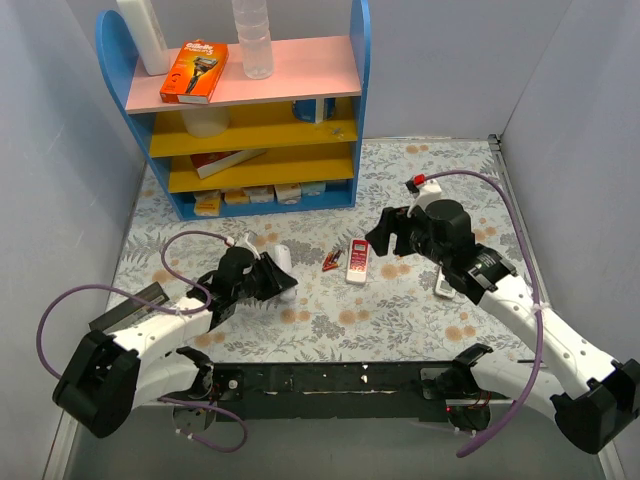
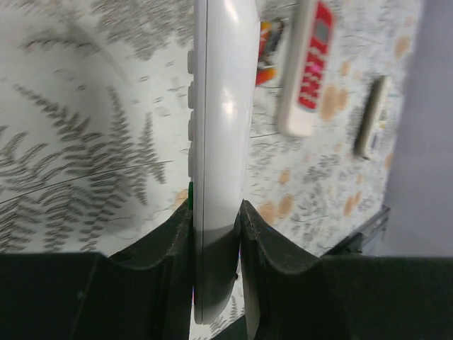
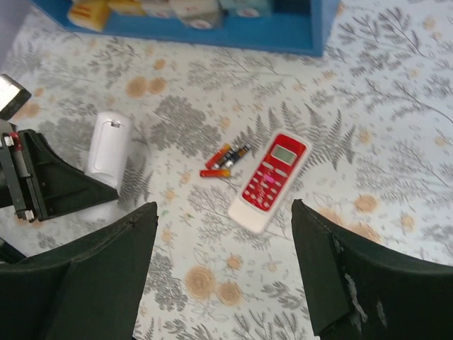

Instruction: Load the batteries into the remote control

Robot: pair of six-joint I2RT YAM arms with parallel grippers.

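My left gripper (image 1: pixel 280 275) is shut on the white remote control (image 2: pixel 221 142), gripping it by its two flat faces near one end. The remote (image 1: pixel 282 262) is held on edge just above the cloth at centre left; its plain back also shows in the right wrist view (image 3: pixel 107 142). The batteries (image 1: pixel 333 259), red and dark, lie together on the cloth just left of a red-and-white remote (image 1: pixel 359 261); they also show in the right wrist view (image 3: pixel 225 160). My right gripper (image 1: pixel 391 236) is open and empty, hovering right of that remote.
A blue shelf unit (image 1: pixel 250 110) with boxes and bottles stands at the back. A narrow white remote (image 1: pixel 444 283) lies by the right arm. The red-and-white remote (image 3: pixel 269 180) lies between my right fingers' line of view. Grey walls close in both sides.
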